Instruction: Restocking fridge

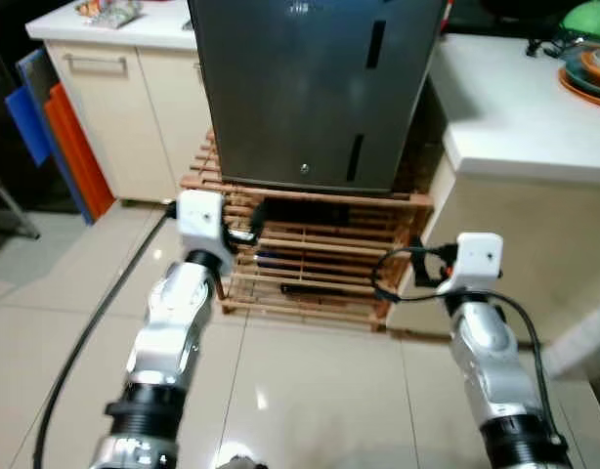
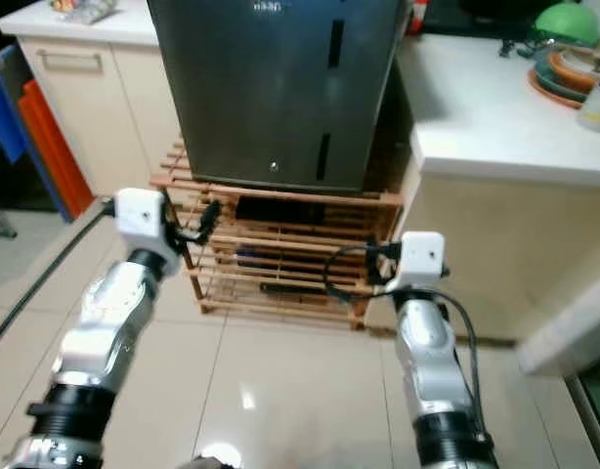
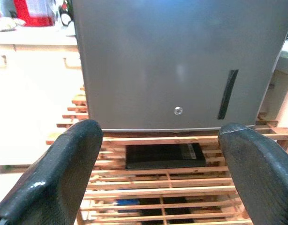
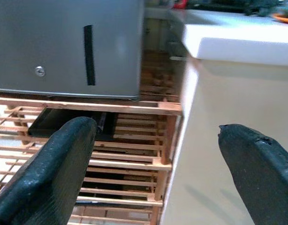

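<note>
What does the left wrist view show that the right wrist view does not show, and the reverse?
Left wrist view: the open left tool faces the fridge squarely, with a cream cabinet and a red container beside it. Right wrist view: the open right tool faces the white counter and its cream side panel. Both: the fridge's grey door, its black handle slot, its round lock, and the wooden rack under it.

Past our right hand (image 4: pixel 155 154), its two black fingers (image 4: pixel 50 178) spread wide and empty, we see the closed grey fridge (image 4: pixel 64 44) standing on a wooden slatted rack (image 4: pixel 134 140). A dark flat object (image 4: pixel 45 124) lies on the rack's upper shelf. Beside it stands a white surface (image 4: pixel 238 42).
</note>
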Available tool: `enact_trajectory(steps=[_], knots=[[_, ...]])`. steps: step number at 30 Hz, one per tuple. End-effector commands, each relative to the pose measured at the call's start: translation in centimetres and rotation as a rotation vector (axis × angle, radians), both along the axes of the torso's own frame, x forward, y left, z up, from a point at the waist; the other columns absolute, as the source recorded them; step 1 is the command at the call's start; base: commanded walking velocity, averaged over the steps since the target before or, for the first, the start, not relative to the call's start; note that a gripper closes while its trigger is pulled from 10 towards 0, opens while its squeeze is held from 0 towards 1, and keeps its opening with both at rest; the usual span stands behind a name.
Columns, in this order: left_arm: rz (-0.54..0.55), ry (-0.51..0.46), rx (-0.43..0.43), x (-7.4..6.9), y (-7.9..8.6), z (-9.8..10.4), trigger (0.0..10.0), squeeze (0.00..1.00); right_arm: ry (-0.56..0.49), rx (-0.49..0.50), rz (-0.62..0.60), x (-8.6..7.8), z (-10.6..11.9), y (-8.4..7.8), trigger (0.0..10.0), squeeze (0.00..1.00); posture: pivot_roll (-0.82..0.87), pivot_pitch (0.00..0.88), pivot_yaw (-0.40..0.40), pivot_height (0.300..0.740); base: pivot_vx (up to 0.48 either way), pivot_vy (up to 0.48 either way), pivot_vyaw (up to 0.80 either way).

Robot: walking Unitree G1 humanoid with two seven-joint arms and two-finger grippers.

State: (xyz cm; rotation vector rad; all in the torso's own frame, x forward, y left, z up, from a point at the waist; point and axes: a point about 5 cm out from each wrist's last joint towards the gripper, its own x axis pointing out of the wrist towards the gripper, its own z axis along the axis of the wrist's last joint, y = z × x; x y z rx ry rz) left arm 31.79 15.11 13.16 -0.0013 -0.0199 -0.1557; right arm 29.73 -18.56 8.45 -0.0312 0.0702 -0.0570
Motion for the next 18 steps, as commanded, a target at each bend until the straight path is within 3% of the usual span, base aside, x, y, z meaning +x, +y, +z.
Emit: enact_trajectory(steps=[1, 10, 15, 18], knots=[[-0.03, 0.005, 0.004, 0.09, -0.79, 0.01, 10.0, 0.0, -0.015, 0.003, -0.023, -0.19, 0.16, -0.56, 10.0, 0.0, -0.13, 0.0, 0.042, 0.74, 0.0, 0.454, 0.0], [0.009, -0.015, 0.034, 0.31, 0.02, 0.27, 10.0, 0.0, -0.01, 0.004, -0.004, -0.13, 0.12, -0.28, 10.0, 0.0, -0.12, 0.0, 0.028, 0.74, 0.0, 0.413, 0.0], [-0.011, -0.032, 0.015, 0.12, -0.48, 0.44, 10.0, 0.0, -0.011, 0.002, 0.006, 0.01, 0.27, -0.22, 10.0, 0.0, -0.12, 0.0, 0.023, 0.74, 0.0, 0.0, 0.0], [0.003, -0.001, 0.03, 0.14, -0.41, -0.03, 10.0, 0.0, -0.016, -0.005, 0.033, 0.04, 0.37, 0.33, 10.0, 0.0, -0.12, 0.0, 0.02, 0.74, 0.461, 0.0, 0.0]])
